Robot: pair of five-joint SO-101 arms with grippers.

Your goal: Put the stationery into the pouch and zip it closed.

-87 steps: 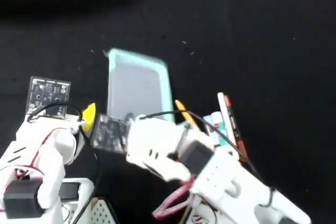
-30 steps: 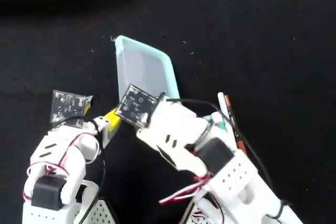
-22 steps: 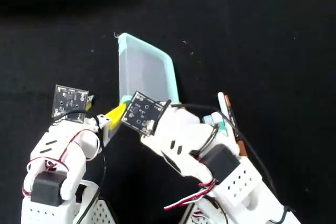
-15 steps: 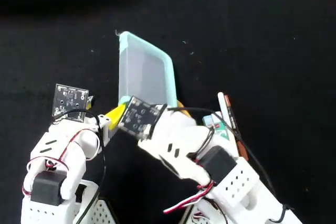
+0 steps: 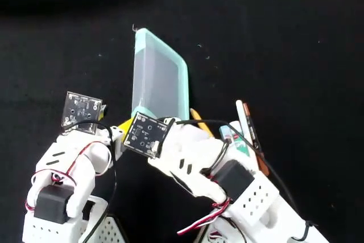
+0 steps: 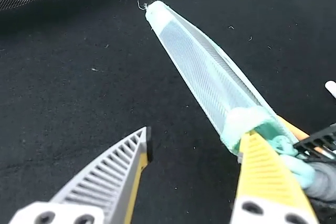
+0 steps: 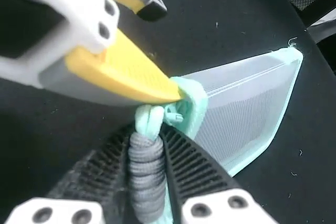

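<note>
High view: a translucent pouch (image 5: 160,78) with mint edging is seen lying slantwise on the black table (image 5: 296,49), from upper centre down to mid-frame. The left arm (image 5: 68,166) is noted at lower left and the right arm (image 5: 199,157) at lower centre, with both wrists at the pouch's near end. Pens (image 5: 248,126) and a yellow pencil (image 5: 197,119) are seen on the table right of centre, outside the pouch and partly hidden by the right arm.

Left wrist view: the left gripper (image 6: 197,137) is seen spread wide, with nothing held. Its yellow finger (image 6: 262,166) is touching the pouch's near end. The other finger is well apart, over bare table.

Right wrist view: the right gripper (image 7: 149,129) is seen clamped on the grey-and-mint zip pull (image 7: 147,156). The left gripper's yellow finger is seen against the pouch's corner, just beside the pull.
</note>
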